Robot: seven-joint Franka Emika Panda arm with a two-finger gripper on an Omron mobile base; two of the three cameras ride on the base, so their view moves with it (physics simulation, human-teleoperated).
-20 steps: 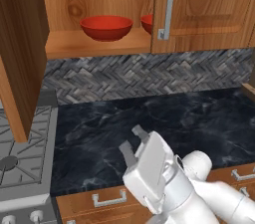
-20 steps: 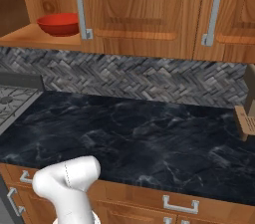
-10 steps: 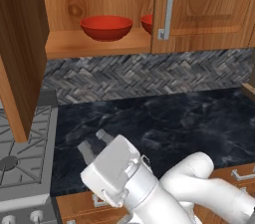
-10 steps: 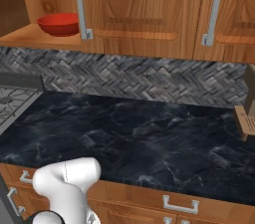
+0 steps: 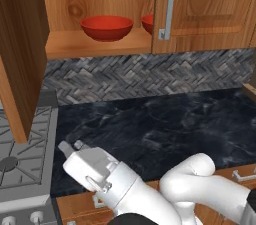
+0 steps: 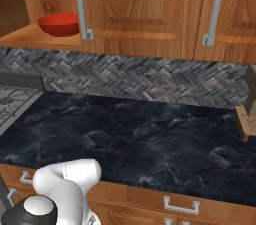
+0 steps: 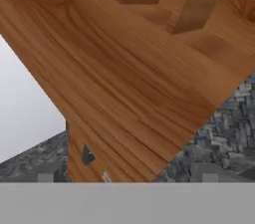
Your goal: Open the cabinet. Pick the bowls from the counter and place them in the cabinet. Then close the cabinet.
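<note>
The cabinet stands with its left door (image 5: 20,54) swung open and its right door (image 5: 200,9) shut. One red bowl (image 5: 106,27) rests on the wooden shelf. A second bowl (image 5: 148,23) peeks out from behind the right door's edge. From the right base view, a bowl (image 6: 60,23) shows beside the silver handle (image 6: 82,6). My gripper (image 5: 71,146) hovers low over the counter's (image 5: 165,129) left end by the stove, open and holding nothing. In the hand view the open door's wood (image 7: 124,68) looms close, with the fingertips (image 7: 45,174) wide apart.
A grey gas stove (image 5: 25,154) sits left of the counter, under the open door. A wooden block (image 6: 247,114) stands at the counter's far right. Another shut wall cabinet with a bar handle (image 6: 215,11) hangs to the right. Drawers with small handles (image 6: 181,205) run below.
The arm has swung left and lower, carrying the hand from mid-counter to the stove edge and turning it toward the open door. Both bowls stay on the shelf.
</note>
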